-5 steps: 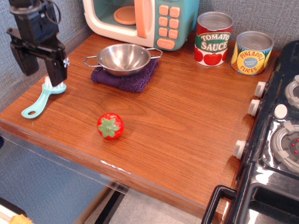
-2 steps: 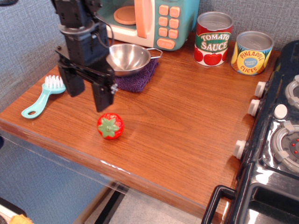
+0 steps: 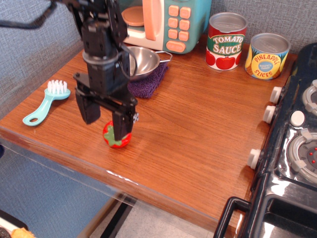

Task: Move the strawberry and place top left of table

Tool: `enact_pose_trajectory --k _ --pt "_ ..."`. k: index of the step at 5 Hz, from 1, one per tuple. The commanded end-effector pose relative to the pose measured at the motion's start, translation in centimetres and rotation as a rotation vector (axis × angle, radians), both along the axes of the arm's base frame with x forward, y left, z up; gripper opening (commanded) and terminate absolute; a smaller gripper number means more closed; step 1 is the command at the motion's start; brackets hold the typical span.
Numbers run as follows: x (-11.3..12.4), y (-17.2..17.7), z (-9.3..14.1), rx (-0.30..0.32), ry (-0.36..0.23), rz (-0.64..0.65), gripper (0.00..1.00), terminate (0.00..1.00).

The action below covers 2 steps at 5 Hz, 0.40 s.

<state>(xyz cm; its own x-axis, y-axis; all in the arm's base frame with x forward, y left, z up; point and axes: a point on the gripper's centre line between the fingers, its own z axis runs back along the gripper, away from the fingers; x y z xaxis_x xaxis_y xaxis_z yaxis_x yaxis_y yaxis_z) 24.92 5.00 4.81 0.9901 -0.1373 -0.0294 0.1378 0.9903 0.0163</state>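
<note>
The claw (image 3: pixel 104 128), jaws apart, has swung from beside the brush (image 3: pixel 45 102) to over the strawberry (image 3: pixel 117 138), ready to grasp.

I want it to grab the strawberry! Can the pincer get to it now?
Probably yes. The pincer is open right over the strawberry, one finger already in front of it, and nothing lies between them.

Black robot arm reaching down from upper left, wrist vertical; hand (image 3: pixel 105 120) pointing downward, its two fingers (image 3: pixel 120 130) spread apart.
</note>
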Motion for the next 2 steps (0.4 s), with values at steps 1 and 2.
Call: enact_pose_trajectory --k 1,2 --pt "0.31 -2.15 -1.01 0.015 -0.091 0.020 1.00 0.00" --pt "0.57 -2.56 -1.23 0.009 -0.132 0.042 1.00 0.00"
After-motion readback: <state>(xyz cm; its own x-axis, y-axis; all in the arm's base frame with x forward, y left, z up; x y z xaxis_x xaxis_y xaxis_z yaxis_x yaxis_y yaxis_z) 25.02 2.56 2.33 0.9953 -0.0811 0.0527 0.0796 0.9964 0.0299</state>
